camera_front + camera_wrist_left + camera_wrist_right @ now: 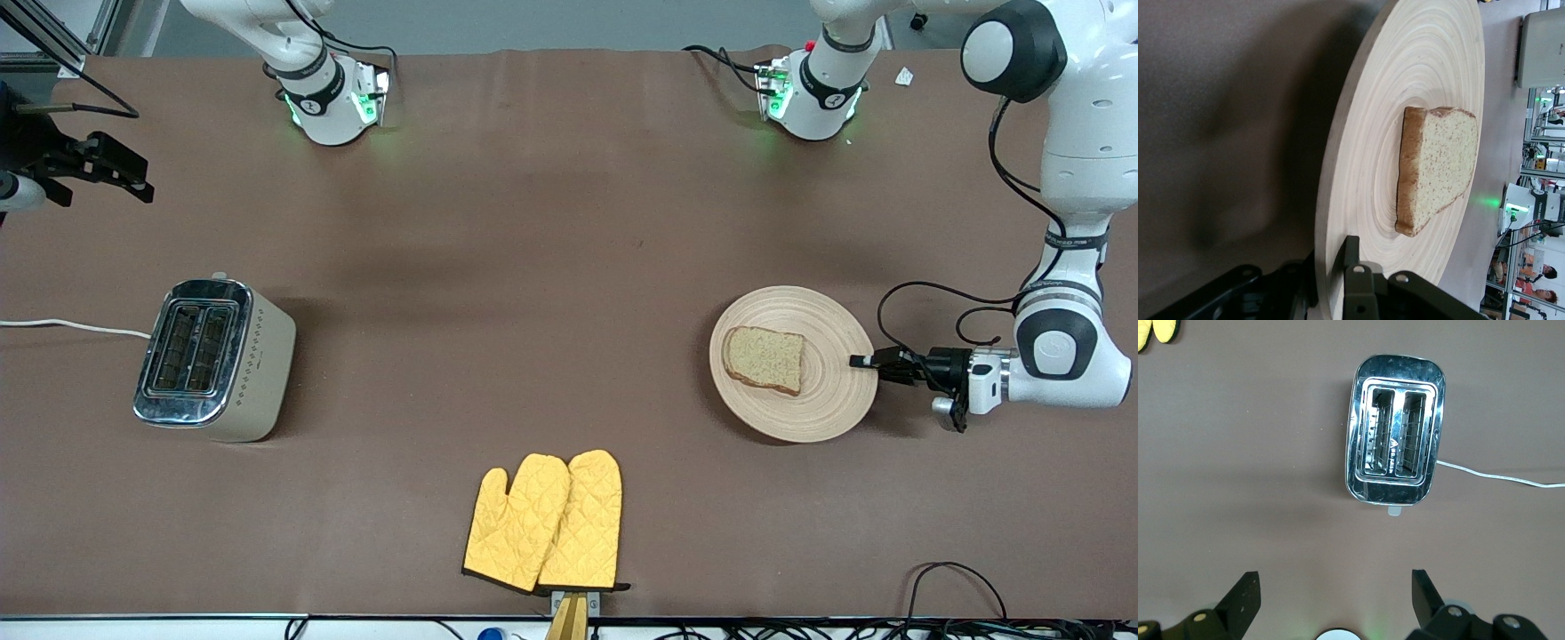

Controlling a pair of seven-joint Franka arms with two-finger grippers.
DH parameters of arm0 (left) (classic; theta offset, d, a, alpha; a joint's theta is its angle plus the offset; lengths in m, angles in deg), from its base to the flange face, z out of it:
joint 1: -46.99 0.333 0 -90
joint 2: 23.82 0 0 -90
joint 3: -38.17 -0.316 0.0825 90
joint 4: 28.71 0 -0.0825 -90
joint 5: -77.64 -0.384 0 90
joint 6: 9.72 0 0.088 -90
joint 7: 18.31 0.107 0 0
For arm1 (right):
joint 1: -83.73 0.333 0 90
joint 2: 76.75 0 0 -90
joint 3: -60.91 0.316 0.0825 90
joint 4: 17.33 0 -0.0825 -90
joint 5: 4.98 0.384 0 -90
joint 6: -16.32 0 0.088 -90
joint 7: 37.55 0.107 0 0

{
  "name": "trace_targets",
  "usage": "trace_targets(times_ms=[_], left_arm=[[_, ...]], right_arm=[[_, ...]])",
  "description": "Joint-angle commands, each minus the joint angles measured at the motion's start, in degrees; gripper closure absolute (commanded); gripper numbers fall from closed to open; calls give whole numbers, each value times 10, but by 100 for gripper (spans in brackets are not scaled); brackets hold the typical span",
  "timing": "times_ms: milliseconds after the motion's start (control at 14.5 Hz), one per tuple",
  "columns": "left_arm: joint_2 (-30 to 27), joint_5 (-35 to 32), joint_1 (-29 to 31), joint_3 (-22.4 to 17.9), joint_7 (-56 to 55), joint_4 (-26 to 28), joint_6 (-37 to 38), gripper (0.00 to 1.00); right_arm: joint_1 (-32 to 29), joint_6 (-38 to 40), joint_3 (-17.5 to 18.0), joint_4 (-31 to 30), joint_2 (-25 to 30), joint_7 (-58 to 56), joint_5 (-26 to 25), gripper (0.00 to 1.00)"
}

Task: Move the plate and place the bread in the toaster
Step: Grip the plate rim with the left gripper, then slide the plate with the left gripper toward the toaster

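The beige ringed plate (pixel 827 391) lies on the table toward the left arm's end, with the bread slice (pixel 765 358) flat on it. My left gripper (pixel 861 361) is low at the plate's rim on the side toward the left arm's end. In the left wrist view (pixel 1328 263) it is shut on the plate (pixel 1431 67), one finger on top and one beneath, with the bread (pixel 1438 167) just ahead. The toaster (pixel 213 356) stands toward the right arm's end, both slots empty. My right gripper (pixel 100 178) is open and empty in the air there; its wrist view (pixel 1335 587) looks down on the toaster (pixel 1397 447).
Two yellow oven mitts (pixel 547 520) lie at the table's near edge, midway along it. The toaster's white cord (pixel 71 326) runs off the right arm's end of the table. Brown tabletop stretches between toaster and plate.
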Motion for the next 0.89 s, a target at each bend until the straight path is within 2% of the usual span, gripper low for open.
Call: trace_targets(times_ms=[0, 138, 551, 826], left_arm=[[11, 16, 2, 1, 30, -8, -3, 99], [5, 31, 1, 6, 24, -8, 5, 100], [4, 105, -7, 71, -60, -8, 26, 100], [4, 174, -75, 79, -97, -8, -14, 100]], right_arm=[[-1, -3, 1, -14, 15, 1, 1, 0], [0, -3, 2, -14, 15, 1, 1, 0], [0, -3, 2, -14, 15, 1, 1, 0], [-1, -5, 1, -14, 14, 1, 1, 0]])
